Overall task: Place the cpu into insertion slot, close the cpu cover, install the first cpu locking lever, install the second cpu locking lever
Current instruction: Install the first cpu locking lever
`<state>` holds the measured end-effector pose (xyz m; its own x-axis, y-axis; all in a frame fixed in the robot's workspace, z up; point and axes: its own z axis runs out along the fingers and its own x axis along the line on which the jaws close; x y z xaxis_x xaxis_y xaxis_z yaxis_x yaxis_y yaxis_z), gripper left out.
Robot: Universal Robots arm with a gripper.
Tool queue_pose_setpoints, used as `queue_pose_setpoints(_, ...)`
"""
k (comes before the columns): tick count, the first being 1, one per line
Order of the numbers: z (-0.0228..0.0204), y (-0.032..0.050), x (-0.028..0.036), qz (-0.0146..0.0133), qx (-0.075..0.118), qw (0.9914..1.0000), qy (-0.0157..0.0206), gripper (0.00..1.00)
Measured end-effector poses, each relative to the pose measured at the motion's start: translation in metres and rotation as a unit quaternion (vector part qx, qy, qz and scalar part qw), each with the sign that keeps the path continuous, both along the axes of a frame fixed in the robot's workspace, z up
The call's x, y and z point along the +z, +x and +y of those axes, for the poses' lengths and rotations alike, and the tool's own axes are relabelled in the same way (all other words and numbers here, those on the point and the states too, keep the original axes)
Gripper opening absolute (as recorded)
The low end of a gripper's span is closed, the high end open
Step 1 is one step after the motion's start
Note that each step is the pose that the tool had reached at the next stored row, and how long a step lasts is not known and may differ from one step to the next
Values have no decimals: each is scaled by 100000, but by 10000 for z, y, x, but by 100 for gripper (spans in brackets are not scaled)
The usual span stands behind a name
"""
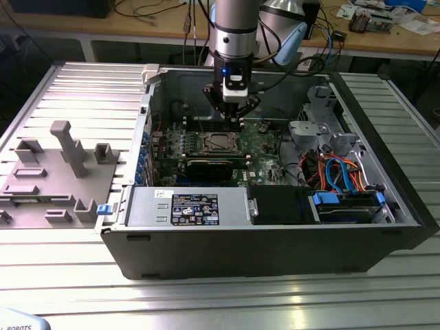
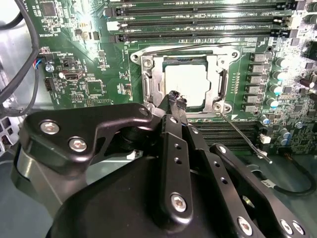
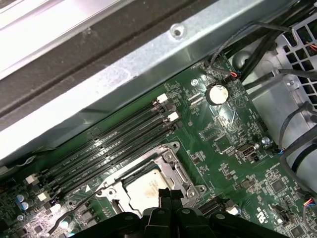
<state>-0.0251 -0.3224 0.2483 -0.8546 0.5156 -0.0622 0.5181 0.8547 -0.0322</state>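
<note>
The cpu (image 2: 190, 85) lies flat in the insertion slot, which is mostly hidden beneath it. The cpu cover (image 2: 151, 79) is down around it, and the chip's silver top (image 3: 143, 187) shows through the window. My gripper (image 2: 177, 100) hangs just over the cover's corner by the chip's edge, shut with nothing between its fingers. One thin wire lever (image 2: 245, 136) sticks out loose from the socket's corner across the board. A second wire lever (image 2: 188, 47) runs along the opposite edge. In the exterior view the gripper (image 1: 232, 118) stands just behind the socket (image 1: 218, 143).
Long black memory slots (image 2: 198, 22) flank the socket on the green board (image 3: 223, 134). A black card (image 1: 210, 167), the power supply (image 1: 196, 207) and cables with a drive cage (image 1: 344, 179) crowd the open case. A grey fixture (image 1: 65, 155) stands on the table at the exterior view's left.
</note>
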Motion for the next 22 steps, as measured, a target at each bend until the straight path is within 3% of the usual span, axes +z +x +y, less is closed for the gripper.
queue_pose_setpoints(13,0,0,0,0,3274,99946,0,11)
queue_pose_setpoints(22,0,0,0,-1,6145,99811,1,11)
